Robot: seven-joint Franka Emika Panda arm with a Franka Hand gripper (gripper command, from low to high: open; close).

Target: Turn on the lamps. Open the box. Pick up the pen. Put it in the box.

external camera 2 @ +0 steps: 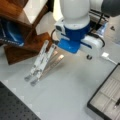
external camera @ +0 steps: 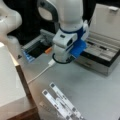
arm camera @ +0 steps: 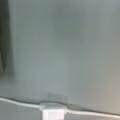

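The box (external camera: pixel 103 58) stands open in both front views, its lid raised at a front view's right; its pale compartments (external camera 2: pixel 106 96) show at a front view's bottom right. A slim dark pen (external camera 2: pixel 117 102) lies inside one compartment, seen also as a dark streak, the pen (external camera: pixel 103 47). The long white arms of a folding laptop stand lie side by side on the table; the same arms (external camera 2: pixel 40 62) rest near a wooden stand. My gripper (external camera: pixel 61 59) hangs over bare table beside the white cable switch (external camera: pixel 51 62), away from the box. Its fingers are hidden by the wrist.
A white cable with its switch (arm camera: pixel 52 110) crosses the bottom of the wrist view on the grey table. A big white block on wood (external camera: pixel 10 82) fills a front view's left. A grey tray (external camera: pixel 35 48) with an orange item (external camera: pixel 48 50) sits behind the arm.
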